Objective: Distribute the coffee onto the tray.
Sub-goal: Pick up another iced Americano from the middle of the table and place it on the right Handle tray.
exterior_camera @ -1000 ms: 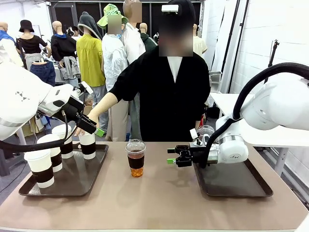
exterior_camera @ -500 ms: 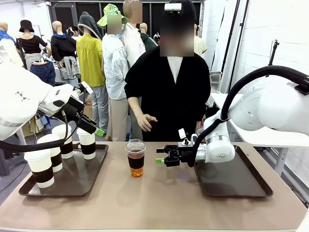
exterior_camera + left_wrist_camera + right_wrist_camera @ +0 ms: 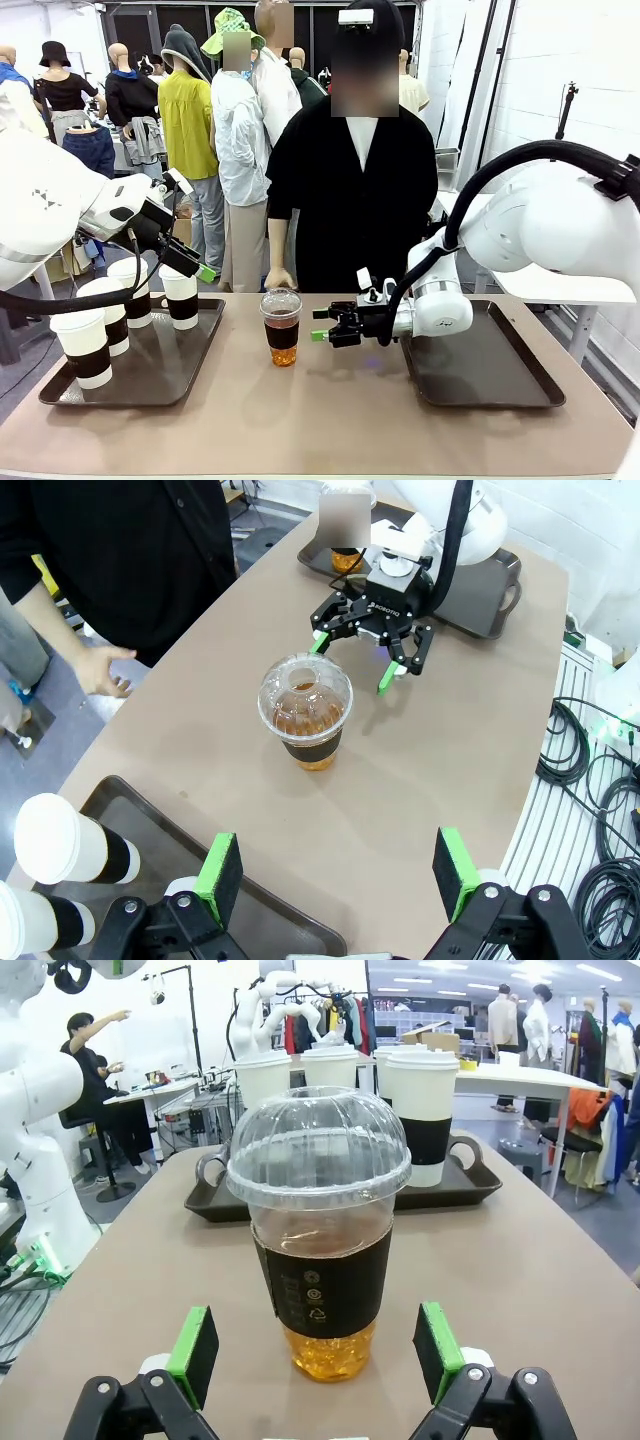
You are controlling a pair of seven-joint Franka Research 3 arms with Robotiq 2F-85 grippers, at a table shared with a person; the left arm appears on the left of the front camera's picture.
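Cup (image 3: 281,326) is standing upright mid-table between the two trays, directly ahead of the right gripper (image 3: 322,325), whose spread jaws are facing it just beside. Left gripper (image 3: 199,270) is hanging open over the left tray (image 3: 190,370), farther off.

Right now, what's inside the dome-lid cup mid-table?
The clear dome-lidded cup holds amber-brown drink, seen below its dark sleeve and through the wall above it. The sleeve covers the middle, so the rest of the contents there is hidden.

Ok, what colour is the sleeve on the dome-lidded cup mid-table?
Dark brown, nearly black, on the dome-lidded cup; clearest in the right wrist view.
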